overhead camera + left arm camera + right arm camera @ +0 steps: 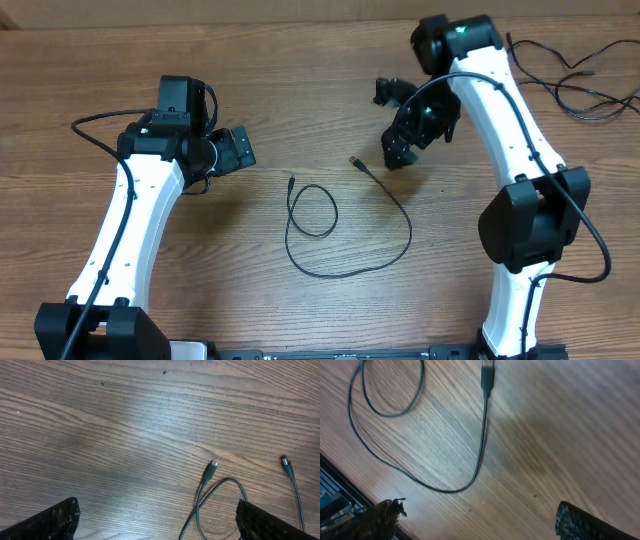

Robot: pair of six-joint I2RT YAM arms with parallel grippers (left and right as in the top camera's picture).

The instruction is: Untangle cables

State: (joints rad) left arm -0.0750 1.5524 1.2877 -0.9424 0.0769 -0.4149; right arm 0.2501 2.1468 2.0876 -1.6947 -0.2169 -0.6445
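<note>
**Both grippers spread wide, one looped cable between them**

Closest to the overhead lens is the right arm (520,150), its white links rising over the right side of the wooden table (300,60). The right gripper (389,125) hangs just right of centre, its jaws spread wide with nothing between them. In the right wrist view its two dark fingertips (375,521) sit at the bottom corners of the picture, well apart. The left gripper (238,150) is spread just as wide and holds nothing, over the left-centre of the table. Its fingertips (50,522) show at the lower corners of the left wrist view.

Between the two grippers lies one thin black cable (409,232), flat on the wood and touched by neither. Its left plug (291,183) lies nearer the left gripper. From there the strand curls into a small loop, crossing itself once. It then sweeps toward the near edge, bends right and climbs back to the second plug (356,160), which lies near the right gripper.

The left wrist view shows both plug ends and the top of the loop on bare wood. The right wrist view shows the second plug and its strand running toward the near edge beside the loop.

At the far right corner, behind the right arm and well apart from the centre cable, lies a loose cluster of thin black cords (590,95). Whether they are knotted together cannot be told.
</note>
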